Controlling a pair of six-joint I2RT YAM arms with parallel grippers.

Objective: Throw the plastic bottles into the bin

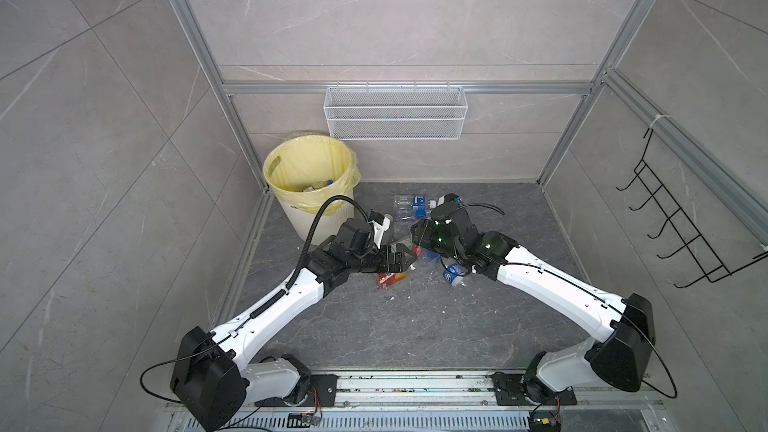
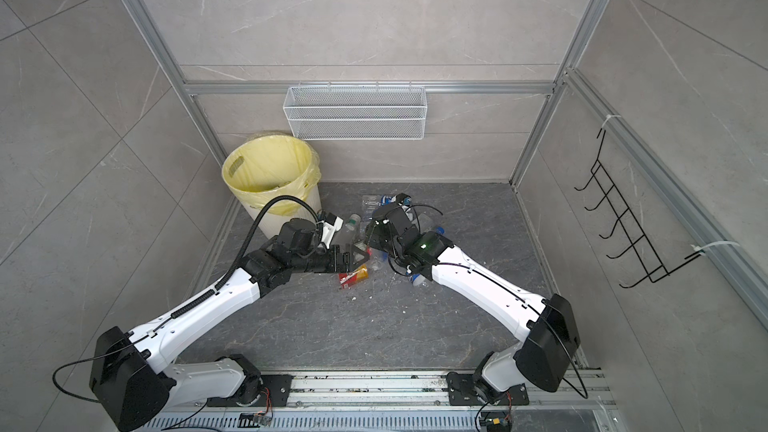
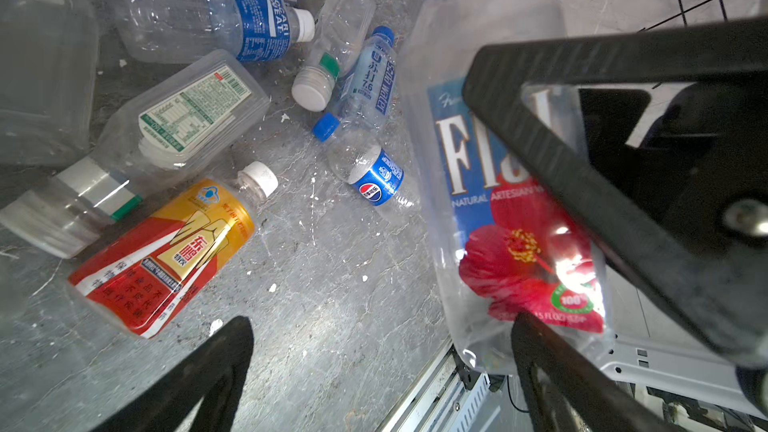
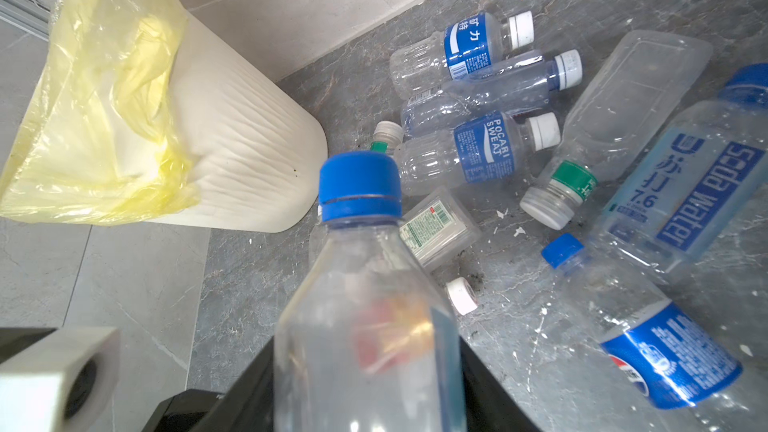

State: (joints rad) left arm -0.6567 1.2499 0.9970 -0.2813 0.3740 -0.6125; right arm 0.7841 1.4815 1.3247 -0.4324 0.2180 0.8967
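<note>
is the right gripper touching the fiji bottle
Touching. The right wrist view shows the Fiji bottle clamped in the right gripper; the left wrist view shows the gripper pressed against its label.

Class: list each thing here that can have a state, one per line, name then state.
right gripper: shut on the Fiji bottle.
Fiji bottle: capped, held.
left gripper: open.
bin: upright, bag-lined, some items inside.
orange-red bottle: capped, lying on the floor.
</note>
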